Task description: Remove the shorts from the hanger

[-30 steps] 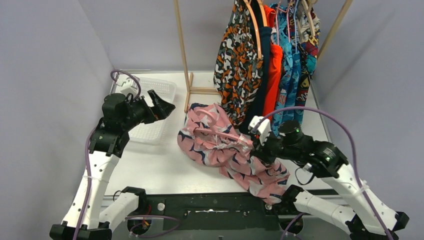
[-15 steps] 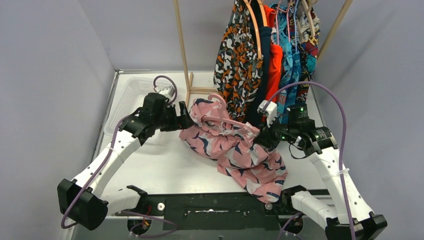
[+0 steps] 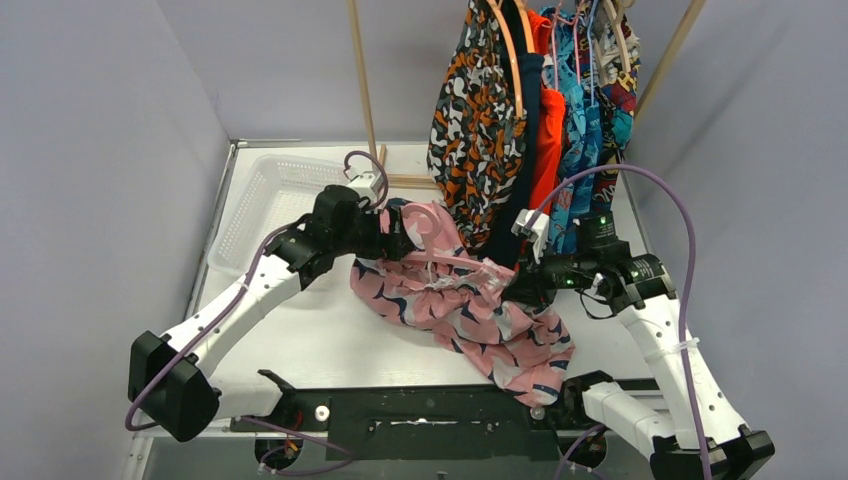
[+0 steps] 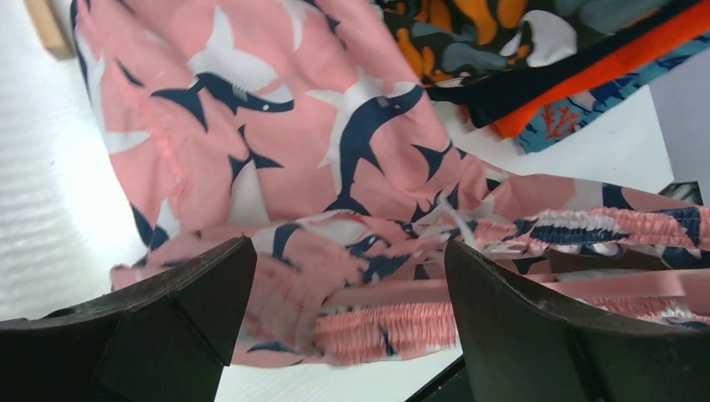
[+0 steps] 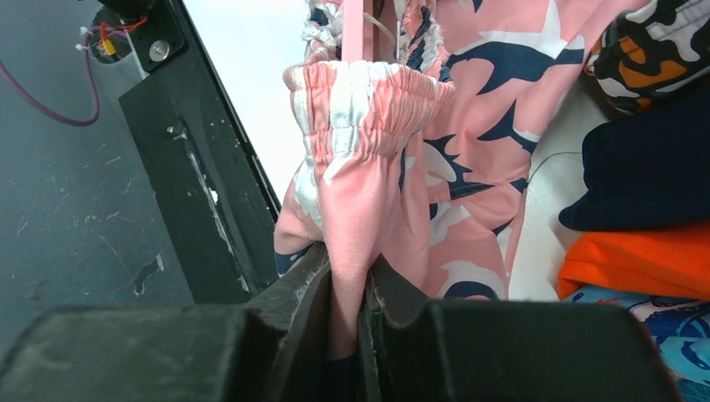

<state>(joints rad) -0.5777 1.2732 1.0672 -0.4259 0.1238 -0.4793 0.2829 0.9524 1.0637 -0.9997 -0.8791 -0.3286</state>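
The left gripper has swung in from the basket and now stands spread wide over the pink shorts. They hang over the table, still threaded on their hanger. The right gripper stays pinched on their waistband, so pulling them free looks imminent.
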